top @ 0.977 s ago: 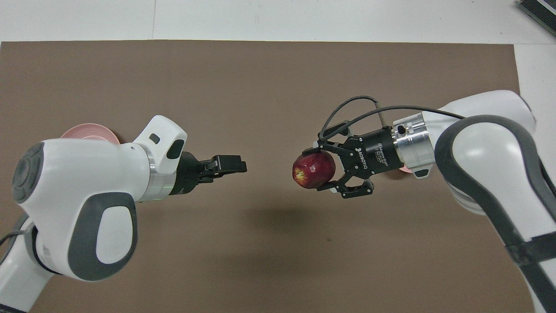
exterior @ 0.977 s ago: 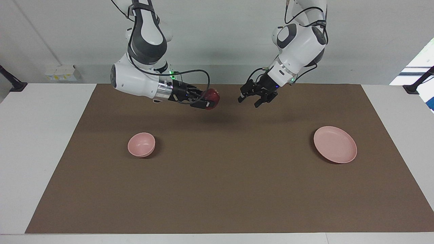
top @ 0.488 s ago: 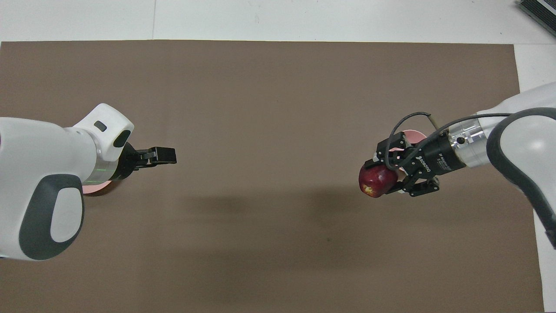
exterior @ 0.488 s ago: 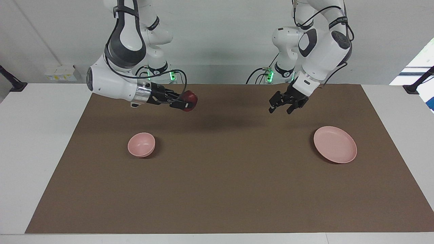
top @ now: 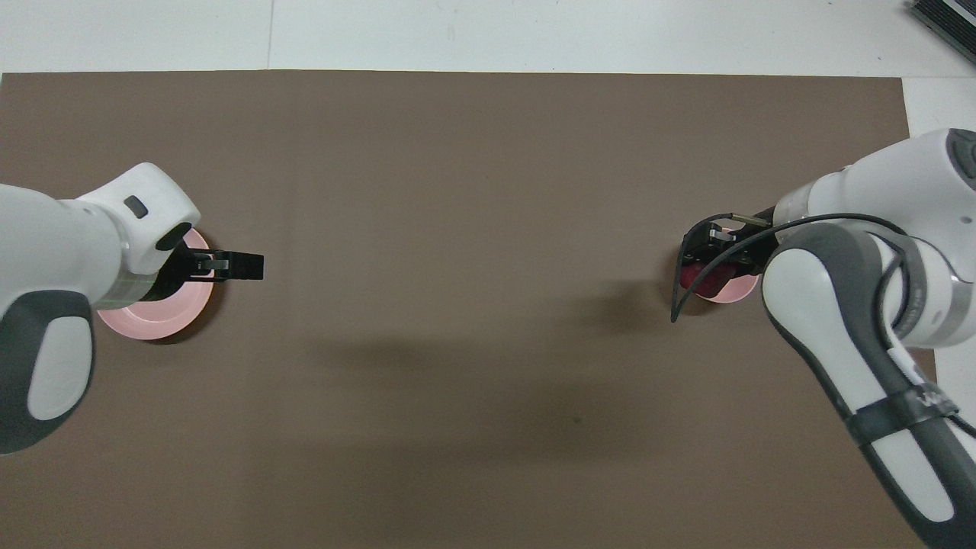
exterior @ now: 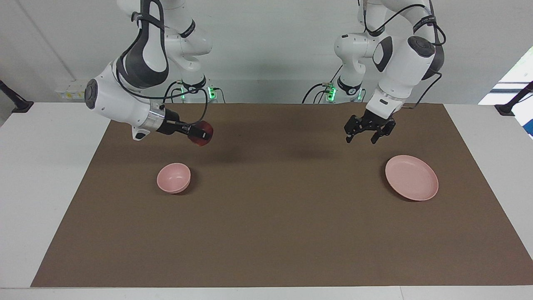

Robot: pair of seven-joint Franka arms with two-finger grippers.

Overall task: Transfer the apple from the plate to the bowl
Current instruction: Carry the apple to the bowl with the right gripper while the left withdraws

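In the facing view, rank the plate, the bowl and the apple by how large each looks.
1. plate, clearly widest.
2. bowl, about half as wide.
3. apple, smallest, though it is partly hidden in the right gripper's jaws, raised above the table.

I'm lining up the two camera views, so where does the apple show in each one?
Facing view: the apple hangs in the right gripper, in the air above the mat, near the bowl.
Overhead view: the apple shows over the bowl, partly hidden by the arm.
Shared landmark: the bowl.
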